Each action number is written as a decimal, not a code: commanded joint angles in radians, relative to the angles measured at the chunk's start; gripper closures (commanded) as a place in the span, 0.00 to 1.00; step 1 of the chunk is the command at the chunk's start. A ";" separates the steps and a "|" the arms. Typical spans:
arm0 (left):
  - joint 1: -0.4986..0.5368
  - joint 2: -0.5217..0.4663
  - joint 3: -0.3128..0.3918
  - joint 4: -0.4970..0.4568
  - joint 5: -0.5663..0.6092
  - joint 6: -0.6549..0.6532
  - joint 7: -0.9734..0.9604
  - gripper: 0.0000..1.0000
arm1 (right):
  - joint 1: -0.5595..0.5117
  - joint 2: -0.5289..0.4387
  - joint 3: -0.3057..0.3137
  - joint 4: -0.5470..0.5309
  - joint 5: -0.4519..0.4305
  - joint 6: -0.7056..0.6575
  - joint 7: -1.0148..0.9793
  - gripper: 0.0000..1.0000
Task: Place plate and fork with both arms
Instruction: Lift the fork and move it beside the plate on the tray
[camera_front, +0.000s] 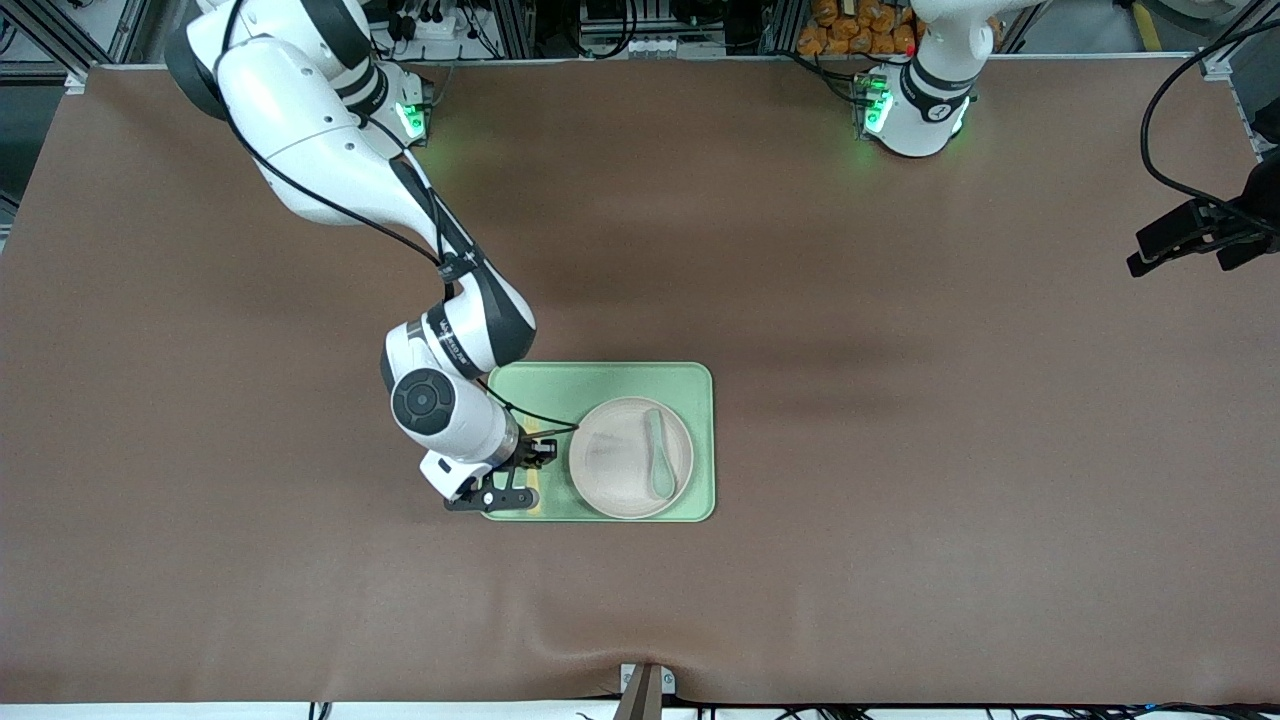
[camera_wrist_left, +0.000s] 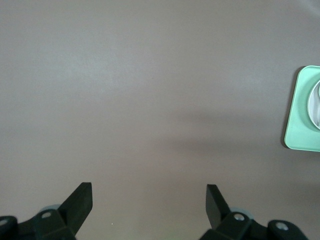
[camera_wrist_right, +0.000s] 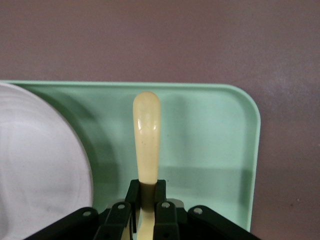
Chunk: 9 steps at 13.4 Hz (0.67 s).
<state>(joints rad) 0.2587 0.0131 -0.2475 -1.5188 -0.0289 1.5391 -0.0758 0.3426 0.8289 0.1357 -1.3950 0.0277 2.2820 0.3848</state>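
Right wrist view: we see our right gripper (camera_wrist_right: 146, 207) clamped on the fork (camera_wrist_right: 146, 145), gripping it part-way along its length, with the rounded handle end sticking out over the bare floor of the tray (camera_wrist_right: 210, 140). The fork hangs just beside the plate (camera_wrist_right: 35, 165), toward the right arm's end of the table, low over the tray; we cannot tell whether it touches yet.

In the front view the right gripper (camera_front: 520, 470) works over the tray's edge at that same end, with the plate (camera_front: 615, 470) already sitting in the tray (camera_front: 600, 380) and a spoon (camera_front: 658, 455) lying in it.

We judge the fork to be light, stiff and rather slick plastic, thin enough to pivot between the fingers, so the hold is best kept on the flat of the handle near its middle. The plate looks light and rigid too, best taken by its rim.

Our left gripper (camera_wrist_left: 149, 200) waits with its fingers spread wide, empty, over bare table (camera_wrist_left: 150, 90) toward the left arm's end, well apart from the tray.
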 joint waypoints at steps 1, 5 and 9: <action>0.008 -0.015 -0.003 0.000 0.004 -0.011 0.021 0.00 | -0.027 -0.083 0.022 -0.175 -0.003 0.107 -0.012 1.00; 0.008 -0.012 -0.003 -0.001 0.004 -0.010 0.021 0.00 | -0.024 -0.082 0.024 -0.236 -0.003 0.189 0.008 1.00; 0.004 -0.012 -0.003 -0.001 0.004 -0.010 0.019 0.00 | -0.027 -0.083 0.024 -0.231 0.000 0.189 0.011 0.22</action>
<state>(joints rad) 0.2595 0.0131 -0.2469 -1.5191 -0.0289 1.5377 -0.0758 0.3416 0.7882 0.1369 -1.5804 0.0278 2.4668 0.3883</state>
